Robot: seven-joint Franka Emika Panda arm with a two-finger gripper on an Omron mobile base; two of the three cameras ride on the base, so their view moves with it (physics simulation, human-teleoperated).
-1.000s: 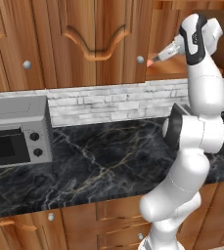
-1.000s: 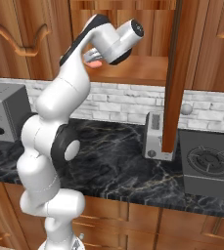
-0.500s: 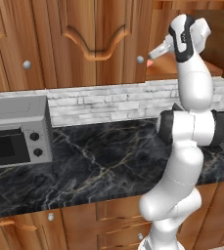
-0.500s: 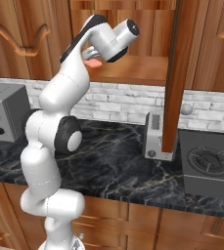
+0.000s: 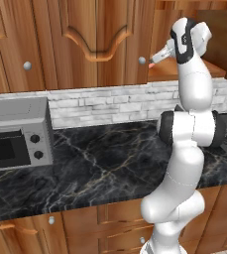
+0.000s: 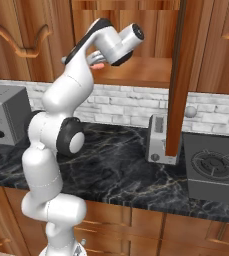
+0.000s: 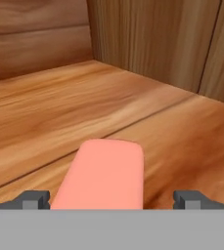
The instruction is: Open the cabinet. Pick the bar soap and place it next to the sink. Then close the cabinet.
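Warm wooden shelf boards of the cabinet (image 7: 133,73) run beneath my hand, and the bar soap (image 7: 102,173) lies flat on them between my two fingers (image 7: 35,199), one tip on each side of it and neither touching; my gripper (image 7: 111,200) stands spread wide and holds nothing. Beyond the soap the shelf runs bare to the cabinet's back corner; from the right base camera the open door (image 6: 178,75) hangs down edge-on over the marble counter (image 6: 116,170), with a toaster (image 6: 158,140) just behind its lower end and a microwave (image 5: 16,131) well off to the left.
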